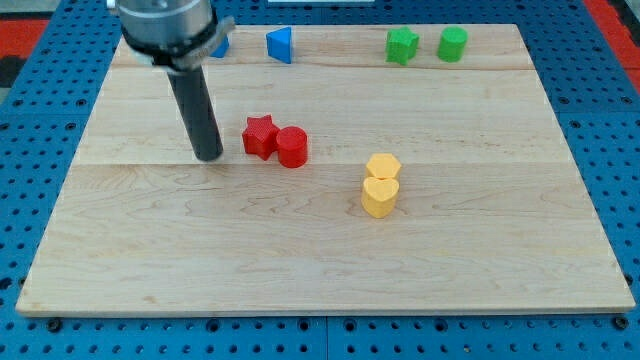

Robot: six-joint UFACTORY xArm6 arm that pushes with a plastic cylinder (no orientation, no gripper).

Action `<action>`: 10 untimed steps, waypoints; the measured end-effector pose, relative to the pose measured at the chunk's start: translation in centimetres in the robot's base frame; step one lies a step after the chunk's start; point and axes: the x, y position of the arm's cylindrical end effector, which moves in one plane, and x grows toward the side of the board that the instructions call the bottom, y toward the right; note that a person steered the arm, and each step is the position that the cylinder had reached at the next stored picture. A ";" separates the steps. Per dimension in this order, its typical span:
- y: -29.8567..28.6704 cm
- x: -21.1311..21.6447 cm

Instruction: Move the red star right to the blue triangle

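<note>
My tip (209, 157) rests on the board (330, 260), at the end of a plain dark rod. It has no jaws or fingers, so there is nothing to open, close or grip with; it can only push.

The main risk is the red cylinder (292, 146). It touches the red star (260, 135) on the side away from my tip. A straight shove toward the view's right would drive both blocks together and carry the star across the board, not up to the blue triangle (280, 44). An off-centre push could also spin the star, or let it slip past my tip. The triangle lies close to the board's top edge, so too long a push could knock it, or send the star off the wood.

The star is just beside my tip, on the view's right and slightly higher, with a small gap between them. It lies left of the board's middle. The triangle is well apart from it, toward the view's top and a little right. I judge that my tip must come below the star before pushing upward.

Farther out, another blue block (220, 46) is partly hidden behind the arm. Two green blocks (402, 45) (452, 43) stand at top right. Two yellow blocks (382, 166) (379, 196), touching, lie right of centre.
</note>
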 end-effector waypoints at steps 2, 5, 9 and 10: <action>4.0 -7.7; 6.6 -7.5; 9.5 -18.0; 11.0 -17.0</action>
